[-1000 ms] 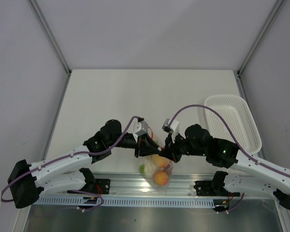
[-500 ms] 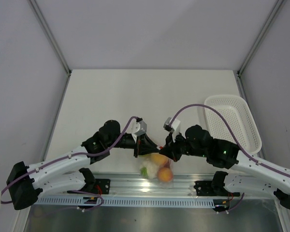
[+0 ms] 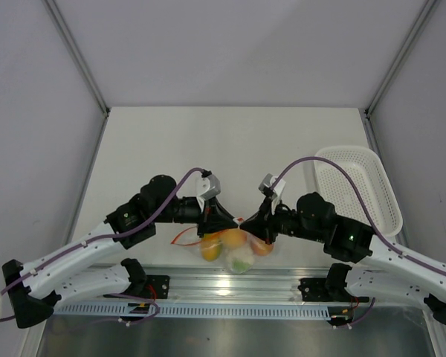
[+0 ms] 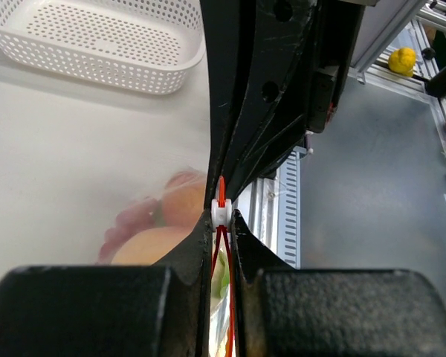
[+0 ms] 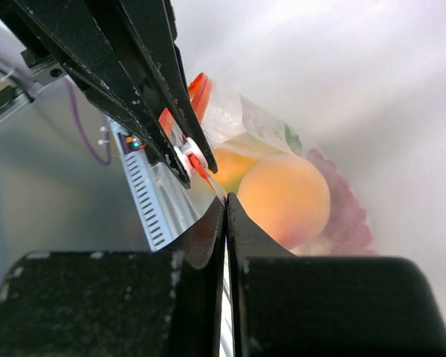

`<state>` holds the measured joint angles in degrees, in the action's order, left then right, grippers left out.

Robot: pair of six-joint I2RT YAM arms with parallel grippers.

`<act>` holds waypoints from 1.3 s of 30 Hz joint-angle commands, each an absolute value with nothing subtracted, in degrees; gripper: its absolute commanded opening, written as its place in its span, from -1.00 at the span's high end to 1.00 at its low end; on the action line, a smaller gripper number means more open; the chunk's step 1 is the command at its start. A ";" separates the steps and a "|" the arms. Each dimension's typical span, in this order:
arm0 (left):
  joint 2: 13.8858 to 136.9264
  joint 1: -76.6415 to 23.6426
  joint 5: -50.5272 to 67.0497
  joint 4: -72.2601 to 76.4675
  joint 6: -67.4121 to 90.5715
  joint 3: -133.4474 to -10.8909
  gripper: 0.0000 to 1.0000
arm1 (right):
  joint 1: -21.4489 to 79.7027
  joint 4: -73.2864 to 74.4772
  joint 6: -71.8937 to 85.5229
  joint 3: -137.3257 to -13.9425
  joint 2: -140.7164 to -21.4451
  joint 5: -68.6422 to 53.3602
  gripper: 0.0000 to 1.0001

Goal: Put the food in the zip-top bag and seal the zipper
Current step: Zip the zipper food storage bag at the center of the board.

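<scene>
The clear zip-top bag (image 3: 236, 249) hangs between both grippers over the table's near edge. It holds the food: orange fruit (image 5: 286, 197), a red berry cluster (image 5: 346, 212) and a white-green piece (image 3: 240, 261). My left gripper (image 4: 221, 216) is shut on the zipper's white end piece (image 4: 221, 210), with the red-orange strip (image 4: 223, 249) running between its fingers. In the top view it (image 3: 224, 221) sits at the bag's top. My right gripper (image 5: 225, 201) is shut on the bag's clear edge, tip to tip with the left one (image 3: 250, 223).
A white perforated basket (image 3: 357, 186) stands at the right of the table and shows in the left wrist view (image 4: 97, 37). The aluminium rail (image 3: 230, 286) runs along the near edge below the bag. A yellow fruit (image 4: 404, 59) lies beyond the rail.
The bag and both grippers have shifted a little left and away from the rail. The fruits have tumbled inside the bag. A loop of red strip now shows left of the bag.
</scene>
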<state>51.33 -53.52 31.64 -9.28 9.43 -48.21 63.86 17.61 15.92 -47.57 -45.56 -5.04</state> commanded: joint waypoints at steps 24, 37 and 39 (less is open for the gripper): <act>52.56 -54.67 34.98 -11.87 8.96 -51.95 0.99 | 58.71 30.33 4.39 -61.26 -57.57 -21.63 1.00; 52.73 -54.67 22.68 -19.77 8.26 -53.09 0.99 | 60.38 21.98 10.98 -55.03 -52.39 0.00 1.00; 52.82 -54.67 21.36 -20.30 8.26 -52.47 0.99 | 59.77 21.36 11.69 -54.49 -51.68 2.02 1.00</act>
